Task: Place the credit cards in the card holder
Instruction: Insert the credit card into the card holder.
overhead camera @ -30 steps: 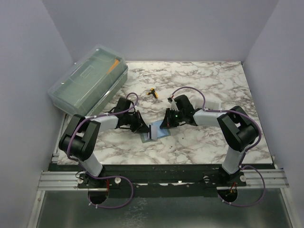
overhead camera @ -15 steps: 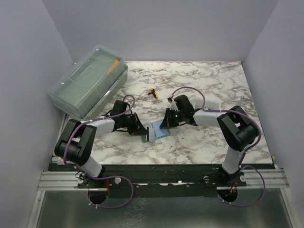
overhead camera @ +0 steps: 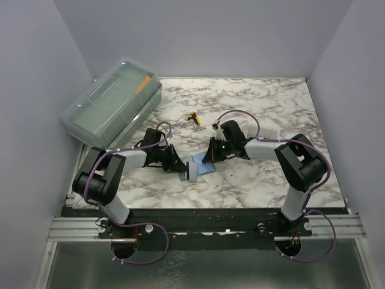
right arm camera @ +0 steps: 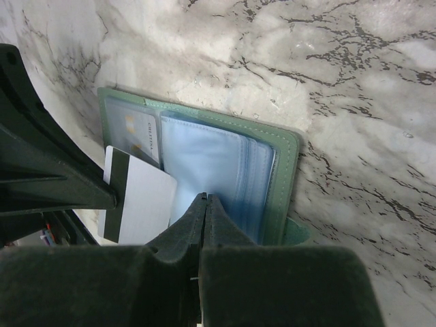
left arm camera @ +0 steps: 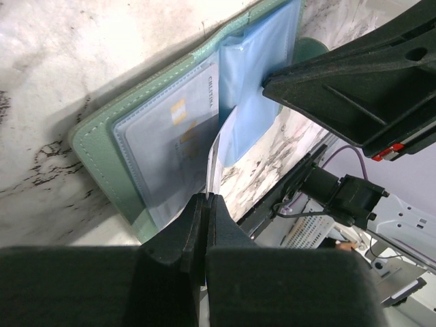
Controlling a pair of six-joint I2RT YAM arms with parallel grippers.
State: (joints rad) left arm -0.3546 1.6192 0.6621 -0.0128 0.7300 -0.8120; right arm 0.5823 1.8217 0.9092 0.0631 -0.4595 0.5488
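Striped card (right arm camera: 143,201): a white credit card with a dark stripe, held by its edge at the tips of the left gripper (left arm camera: 206,199). Its free end reaches out from those fingers over the open card holder (right arm camera: 289,170).
Card handling: likely light, thin and stiff, with slick faces. An edge pinch should hold, but the card could pivot or slide between the pads if its corner catches.
Where to hold: near one short end, so the far end is free to enter a pocket mouth.
Left fingers: together, clamped on the striped card.
Pocketed card (right arm camera: 139,129): already sits in a clear sleeve, just beyond the left fingertips.
Clear pockets (right arm camera: 211,157): bluish, soft and floppy leaves lying directly under the tips of the right gripper (right arm camera: 204,204).
Right fingers: together, tips down on the pocket leaves. Whether they pinch a leaf or only press it is not clear from here.
Card holder handling: soft, light, sage-green, lying open and flat. It will probably skid or fold shut unless pinned, and the sleeve mouths are tight and limp.
Risk: the card edge may ride over a sleeve instead of into it.
Table (right arm camera: 340,68): marbled top under the holder, stretching away beyond both sets of fingers.
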